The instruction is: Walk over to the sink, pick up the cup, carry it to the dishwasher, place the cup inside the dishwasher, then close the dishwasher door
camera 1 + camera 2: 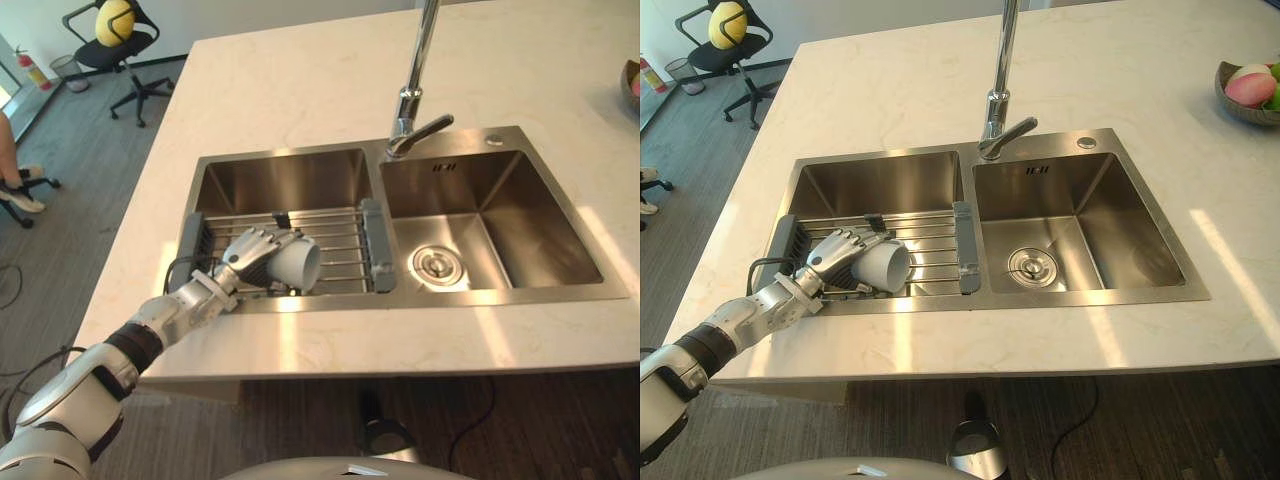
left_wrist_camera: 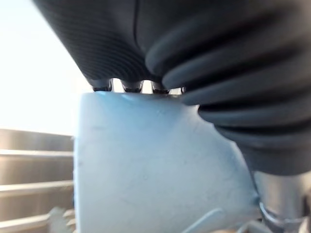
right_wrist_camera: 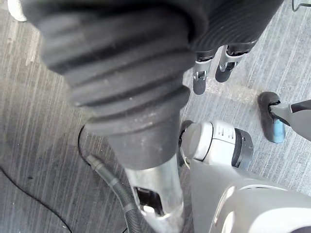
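A white cup (image 1: 300,266) lies on its side on the wire drying rack (image 1: 345,228) across the left basin of the steel sink (image 1: 500,215), its mouth facing right. My left hand (image 1: 252,250) reaches in from the lower left and lies over the cup's base end, fingers curled round its body. In the left wrist view the cup (image 2: 146,165) sits right under the hand's dark cover. My right hand (image 3: 199,80) hangs low over the grey floor with its fingers relaxed, holding nothing.
A tall faucet (image 1: 414,95) stands behind the divide between the basins. The right basin holds only its drain (image 1: 436,265). A fruit bowl (image 1: 1250,88) sits at the counter's far right. Off to the left are an office chair (image 1: 118,45) and a person's shoe (image 1: 22,200).
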Motion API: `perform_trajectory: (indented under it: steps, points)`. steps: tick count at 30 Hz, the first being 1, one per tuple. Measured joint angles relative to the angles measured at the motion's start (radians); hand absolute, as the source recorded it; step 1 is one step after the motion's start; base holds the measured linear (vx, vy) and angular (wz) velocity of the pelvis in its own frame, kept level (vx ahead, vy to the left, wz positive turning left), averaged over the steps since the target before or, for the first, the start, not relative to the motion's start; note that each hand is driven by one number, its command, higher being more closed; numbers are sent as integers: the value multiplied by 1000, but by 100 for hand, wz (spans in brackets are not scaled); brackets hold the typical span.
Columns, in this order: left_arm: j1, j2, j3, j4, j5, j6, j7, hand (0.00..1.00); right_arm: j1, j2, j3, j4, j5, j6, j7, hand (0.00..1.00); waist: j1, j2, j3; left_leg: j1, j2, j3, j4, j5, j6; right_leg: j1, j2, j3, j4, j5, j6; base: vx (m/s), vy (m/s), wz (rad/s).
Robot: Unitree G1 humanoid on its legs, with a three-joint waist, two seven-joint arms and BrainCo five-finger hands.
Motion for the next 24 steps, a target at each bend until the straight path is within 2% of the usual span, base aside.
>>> perform_trajectory:
  steps: [1, 2, 5, 7, 9, 11, 13, 14, 16, 19, 21, 22, 23, 24]
  points:
    - [3, 0, 42, -50, -22, -20, 44, 100, 2, 2, -22, 3, 0, -4, 4, 0, 3, 0, 0, -6, -2, -15, 0, 2, 2, 2, -5, -17, 0, 0, 0, -18, -1, 27]
    - [17, 0, 132, -141, -108, -49, 87, 100, 2, 3, -45, 4, -1, -5, 11, 0, 11, 0, 0, -12, -5, -28, 0, 6, 6, 3, -9, -32, 1, 0, 0, -22, -3, 31]
    - [41, -11, 276, -313, -309, -65, 106, 100, 3, 12, -80, 7, -2, -18, 18, 0, 28, -2, 0, -9, -5, -49, 0, 10, 7, 18, -12, -61, 6, 0, 0, -24, -6, 23]
    - [73, -82, 462, -500, -475, -65, 114, 100, 1, 32, -124, 6, -6, -36, 24, 0, 66, -6, -5, -16, -10, -65, 0, 16, 13, 27, -18, -75, 6, 0, 0, -70, 3, 21]
    - [118, -172, 563, -614, -563, -67, 102, 100, 0, 49, -144, 4, -18, -45, 31, 0, 93, -13, -7, -18, -16, -77, 1, 21, 19, 36, -26, -92, 4, 0, 0, -90, 11, 25]
    - [198, -238, 604, -703, -629, -62, 53, 100, 0, 70, -142, -1, -28, -45, 31, 0, 117, -30, -18, -20, -20, -95, 3, 25, 21, 45, -31, -100, 2, 0, 0, -78, 9, 30]
    - [284, -303, 601, -763, -687, -13, -39, 100, 2, 104, -113, -19, -70, -46, 31, 0, 143, -62, -27, -21, -26, -115, 8, 31, 26, 59, -40, -115, 1, 1, 1, -81, 9, 29]
    - [300, -316, 600, -767, -691, 1, -58, 100, 5, 110, -98, -32, -77, -46, 30, 0, 145, -71, -30, -25, -29, -122, 8, 31, 27, 60, -42, -120, 1, 1, 1, -81, -1, 23]
    - [353, -340, 601, -759, -693, 69, -121, 100, 16, 129, -50, -84, -108, -61, 15, 0, 156, -98, -42, -34, -35, -127, 10, 31, 29, 55, -47, -124, 0, 5, 2, -91, 5, 7]
    - [427, -344, 621, -713, -726, 130, -179, 100, 26, 136, -12, -137, -154, -78, -15, 0, 161, -112, -56, -35, -43, -131, 9, 26, 36, 53, -60, -126, 3, -1, 2, -58, 28, -5]
    - [472, -368, 665, -691, -771, 139, -223, 100, 35, 135, -13, -158, -191, -85, -34, 0, 166, -110, -67, -60, -47, -139, 12, 25, 37, 22, -72, -128, 31, -12, 4, -2, 34, 9]
    - [480, -376, 679, -684, -794, 146, -240, 100, 36, 134, -13, -158, -208, -87, -36, 0, 166, -108, -66, -72, -47, -151, 19, 25, 37, 2, -79, -130, 72, -33, 8, 15, 15, 46]
    - [495, -388, 694, -652, -832, 155, -263, 100, 46, 135, -13, -158, -239, -88, -38, 0, 167, -107, -62, -95, -50, -190, 45, 22, 44, -52, -102, -134, 220, -100, 17, 8, -2, 64]
    - [500, -390, 696, -639, -846, 160, -272, 100, 52, 139, -13, -158, -252, -88, -38, 0, 164, -112, -61, -109, -55, -216, 70, 20, 45, -73, -115, -110, 294, -141, 15, 30, -14, 118]
